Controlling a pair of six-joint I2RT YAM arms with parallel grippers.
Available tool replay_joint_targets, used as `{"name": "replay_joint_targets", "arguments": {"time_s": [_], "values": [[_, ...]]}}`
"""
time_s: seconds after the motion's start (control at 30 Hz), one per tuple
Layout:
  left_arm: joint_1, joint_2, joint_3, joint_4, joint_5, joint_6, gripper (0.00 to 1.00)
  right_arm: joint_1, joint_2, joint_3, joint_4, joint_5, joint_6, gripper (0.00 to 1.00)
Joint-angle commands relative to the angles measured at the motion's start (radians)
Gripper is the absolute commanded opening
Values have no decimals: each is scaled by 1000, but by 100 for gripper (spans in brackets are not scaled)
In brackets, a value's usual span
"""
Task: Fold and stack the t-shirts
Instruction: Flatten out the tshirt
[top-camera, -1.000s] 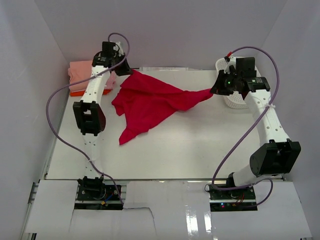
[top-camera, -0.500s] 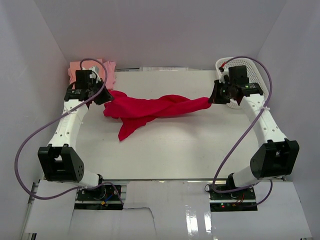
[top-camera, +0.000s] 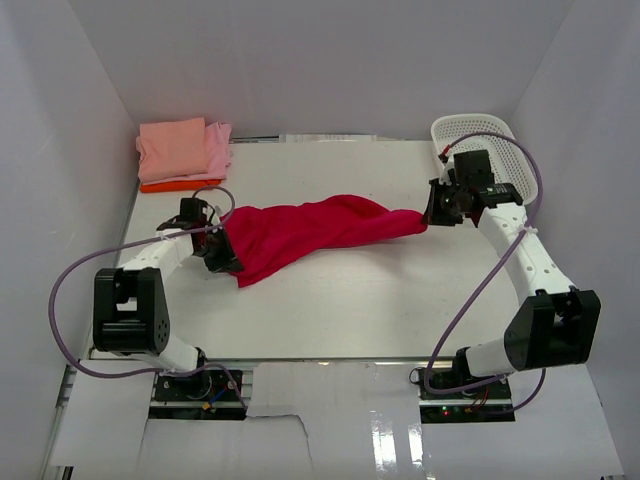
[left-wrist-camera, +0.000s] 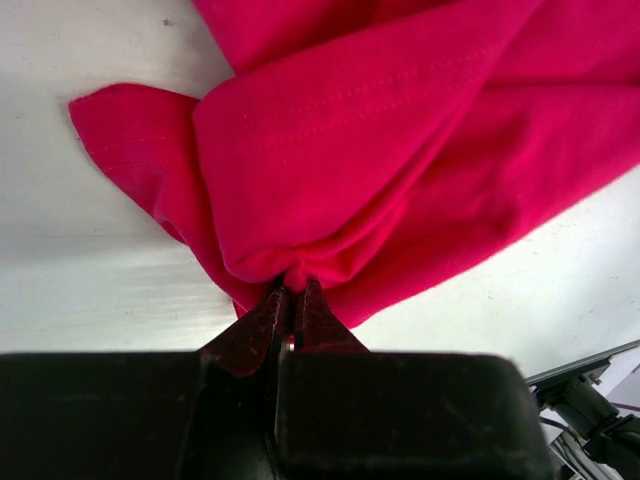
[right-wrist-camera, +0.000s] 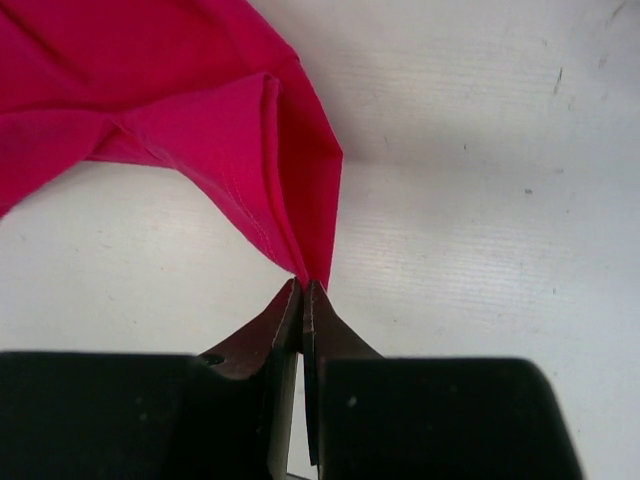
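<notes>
We see the large crimson-red cloth t-shirt (top-camera: 310, 228) drawn out in a loose band across the middle of the white table (top-camera: 350, 300). Each end is caught by an arm.

The left gripper (top-camera: 218, 252) sits low at centre left, its arm folded tight with the elbow at lower left. Its dark fingers (left-wrist-camera: 262, 320) are pinched nearly together on a bunched hem.

The right gripper (top-camera: 430, 214) reaches in from the right on a long, raised forearm and is clamped on a pointed corner of the same shirt.

In the upper left lie the folded salmon-pink shirt (top-camera: 172, 148), light pink shirt (top-camera: 219, 146) and orange shirt (top-camera: 165, 185). A white plastic lattice basket (top-camera: 480, 135) stands at the upper right.
</notes>
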Motion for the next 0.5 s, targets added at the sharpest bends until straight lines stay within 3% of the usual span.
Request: {"name": "replay_joint_targets", "arguments": {"time_s": [0.0, 0.27, 0.47], "values": [[-3, 19, -16, 86, 23, -8, 6, 8, -42, -93, 40, 73, 26, 8], [-1, 19, 88, 83, -14, -24, 9, 7, -36, -102, 95, 113, 38, 8], [-3, 109, 324, 40, 11, -45, 8, 7, -1, -16, 84, 101, 50, 8]]}}
